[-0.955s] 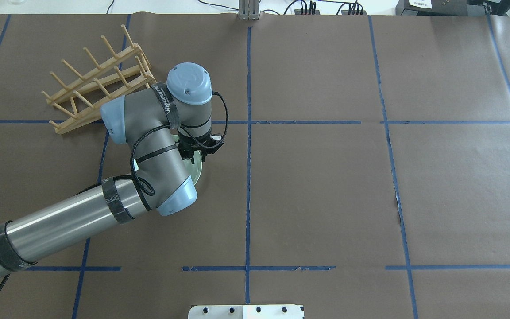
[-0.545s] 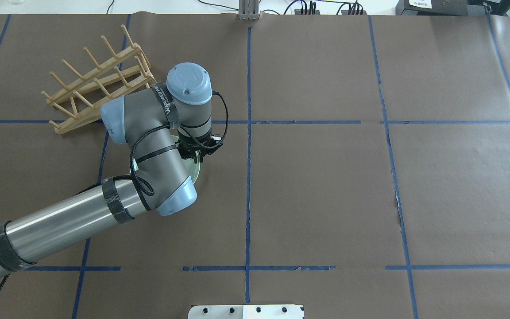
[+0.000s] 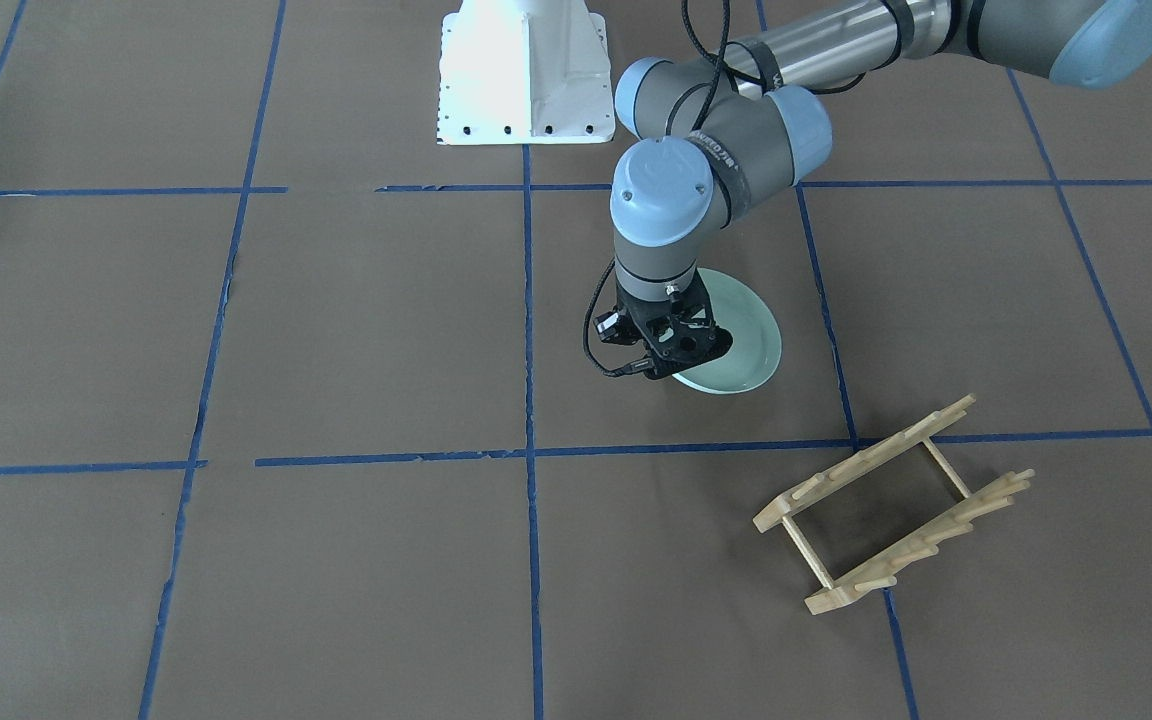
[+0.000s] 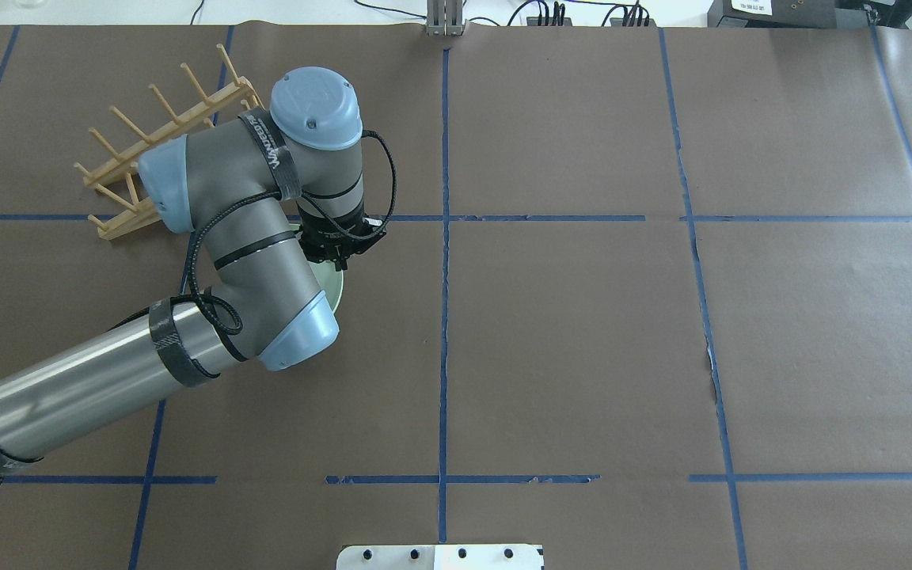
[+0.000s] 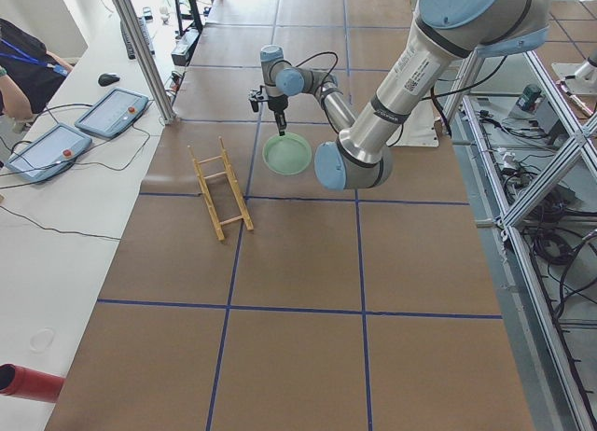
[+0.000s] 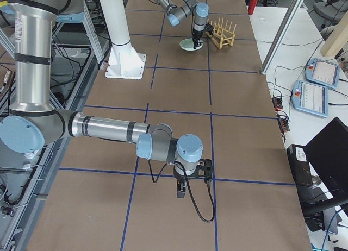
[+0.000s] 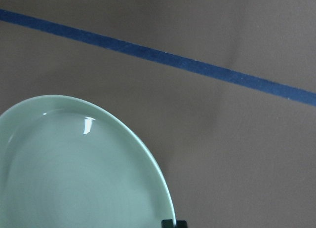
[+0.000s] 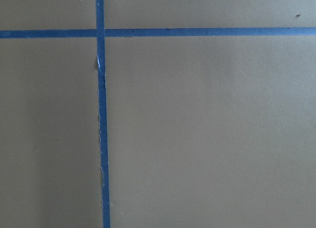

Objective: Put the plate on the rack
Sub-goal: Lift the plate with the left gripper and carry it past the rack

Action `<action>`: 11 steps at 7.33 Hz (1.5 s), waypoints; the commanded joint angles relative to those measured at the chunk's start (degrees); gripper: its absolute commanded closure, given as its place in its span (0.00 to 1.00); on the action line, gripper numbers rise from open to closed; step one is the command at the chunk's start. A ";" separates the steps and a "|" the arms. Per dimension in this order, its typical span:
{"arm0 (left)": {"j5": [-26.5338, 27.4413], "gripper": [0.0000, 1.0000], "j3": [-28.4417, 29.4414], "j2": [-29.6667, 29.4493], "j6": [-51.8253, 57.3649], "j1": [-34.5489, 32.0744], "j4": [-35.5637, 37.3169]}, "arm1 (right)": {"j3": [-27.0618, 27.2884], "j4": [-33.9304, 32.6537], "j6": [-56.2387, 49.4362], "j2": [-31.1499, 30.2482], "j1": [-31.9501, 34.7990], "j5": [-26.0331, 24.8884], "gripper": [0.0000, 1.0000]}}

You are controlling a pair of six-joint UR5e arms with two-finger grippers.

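My left gripper (image 3: 674,362) is shut on the right rim of the pale mint-green plate (image 3: 736,335) and holds it tilted, a little above the brown table. The overhead view shows only a sliver of the plate (image 4: 332,290) under the left gripper (image 4: 334,255). The left wrist view shows the plate (image 7: 74,169) with both fingertips (image 7: 174,223) at its edge. The light-wood rack (image 3: 896,505) stands apart from the plate; in the overhead view the rack (image 4: 119,162) is partly hidden by the arm. My right gripper (image 6: 181,192) hangs over bare table far away; I cannot tell whether it is open.
Blue tape lines (image 3: 526,455) cross the brown paper-covered table. The white robot base (image 3: 521,75) stands at the robot's edge. Cables and boxes (image 4: 780,9) lie beyond the far edge. Operator tablets (image 5: 112,114) lie off the table's side.
My left arm has moved up, carrying the plate with it. It now covers more of the rack in the overhead view.
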 commanded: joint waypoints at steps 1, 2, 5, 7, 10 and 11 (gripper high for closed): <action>0.00 1.00 -8.87 -0.07 1.27 -3.34 12.49 | 0.00 0.01 -0.09 0.00 0.00 0.00 0.00; -0.09 1.00 -12.47 -0.34 4.24 -5.44 18.46 | 0.00 0.01 0.00 0.00 0.00 0.00 0.00; -3.93 1.00 -21.01 0.01 5.41 -19.73 23.18 | 0.00 0.01 0.00 0.00 0.00 0.00 0.00; -11.92 1.00 -22.43 0.19 14.42 -33.09 23.09 | 0.00 0.01 0.00 0.00 0.00 0.00 0.00; -27.72 1.00 -22.35 9.11 23.69 -46.91 10.96 | 0.00 -0.08 0.00 0.00 0.00 0.00 0.00; -34.74 1.00 -22.26 14.90 23.70 -47.82 0.61 | -0.08 0.01 0.00 0.00 0.00 0.00 0.00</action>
